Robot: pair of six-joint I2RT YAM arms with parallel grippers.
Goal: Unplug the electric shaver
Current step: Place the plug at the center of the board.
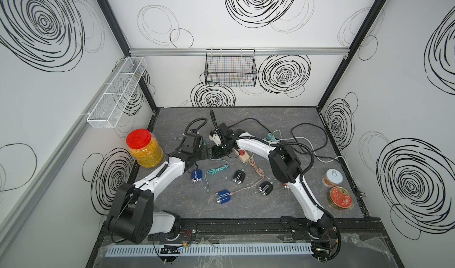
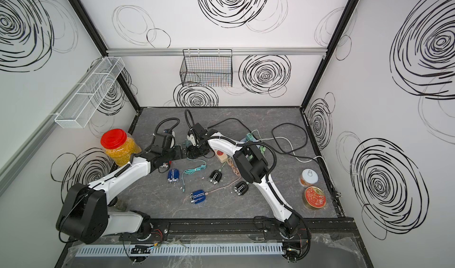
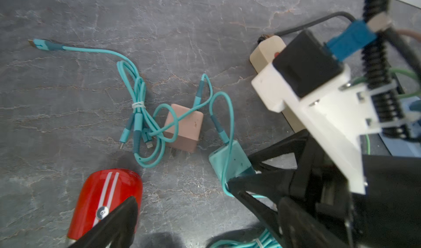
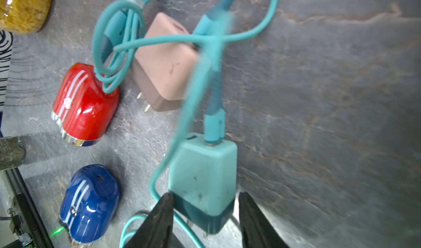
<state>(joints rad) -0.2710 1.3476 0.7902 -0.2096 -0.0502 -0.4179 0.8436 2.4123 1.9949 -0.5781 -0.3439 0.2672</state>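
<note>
1. Where the right tool shows in its own wrist view, its two black fingers are clamped on the dark base of a teal charger, one on each side. The charger's metal prongs show between them.
2. A teal cable is plugged into the charger's top. It runs off in blurred loops over a pink charger, which lies on its side on the counter with its prongs showing.
3. One loop of the pink charger's cable lies near the rear end of the red shaver, which lies just beside the pink charger. Whether the cable is plugged into this shaver I cannot tell.
4. A blue shaver lies near the red one, with its charging port in plain sight.
5. In both top views the left tool sits just beside the right tool, its jaws spread wide and gripping nothing. In the left wrist view one of its fingers overlaps the red shaver; whether they touch is unclear.
6. A beige power strip with a red switch lies next to the right tool, partly under the right arm.
7. Nearer the front lie a second blue shaver with a pinkish cord at its end, a black shaver and a second black shaver.
8. A jar with a red lid stands at the counter's left edge, and two round tins sit at its right edge.
</note>
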